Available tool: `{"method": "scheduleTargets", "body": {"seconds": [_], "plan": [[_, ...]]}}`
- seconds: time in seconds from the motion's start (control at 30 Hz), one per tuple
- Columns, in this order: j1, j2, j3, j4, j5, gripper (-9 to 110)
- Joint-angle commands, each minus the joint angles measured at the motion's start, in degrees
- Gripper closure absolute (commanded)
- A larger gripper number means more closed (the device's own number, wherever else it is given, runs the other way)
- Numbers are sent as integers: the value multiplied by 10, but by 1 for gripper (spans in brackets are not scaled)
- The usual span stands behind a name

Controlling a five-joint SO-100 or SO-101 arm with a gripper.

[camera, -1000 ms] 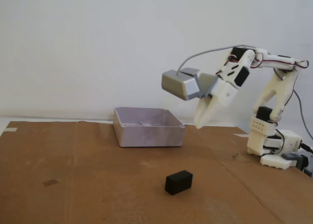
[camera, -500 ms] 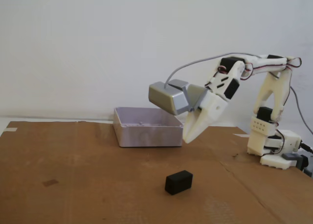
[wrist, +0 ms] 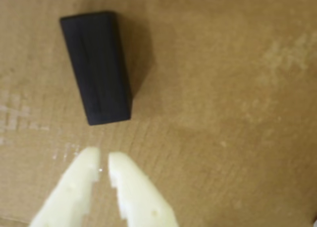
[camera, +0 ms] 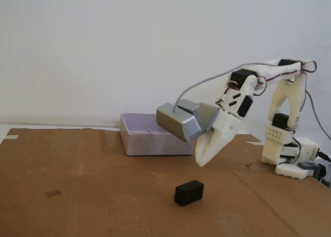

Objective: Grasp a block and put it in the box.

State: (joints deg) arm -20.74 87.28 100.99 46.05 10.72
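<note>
While the block lies alone on the brown cardboard, the gripper hangs in the air above and just behind it, tips angled down and not touching the sheet. In the wrist view the two pale fingers come in from the bottom edge with only a thin slit between their tips, so the hand is all but closed and holds nothing. The block sits ahead of those tips, a little to the left in that view, its long side running away from the camera and slightly tilted. Bare cardboard surrounds it on every side (lots of free room there). The box stands farther back on the sheet, well apart from the block, its right end hidden behind the grey camera housing. The arm's base stands at the right.
</note>
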Motion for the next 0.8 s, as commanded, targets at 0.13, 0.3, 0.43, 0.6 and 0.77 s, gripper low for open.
{"method": "scheduleTargets", "body": {"seconds": [0.13, 0.3, 0.43, 0.6, 0.77], "plan": [[-1, 25, -73, -25, 2, 101], [-9, 22, -79, -25, 2, 101], [-11, 17, -100, -25, 1, 101], [-11, 19, -102, -25, 1, 101], [-17, 15, -130, -18, 0, 101]]}}
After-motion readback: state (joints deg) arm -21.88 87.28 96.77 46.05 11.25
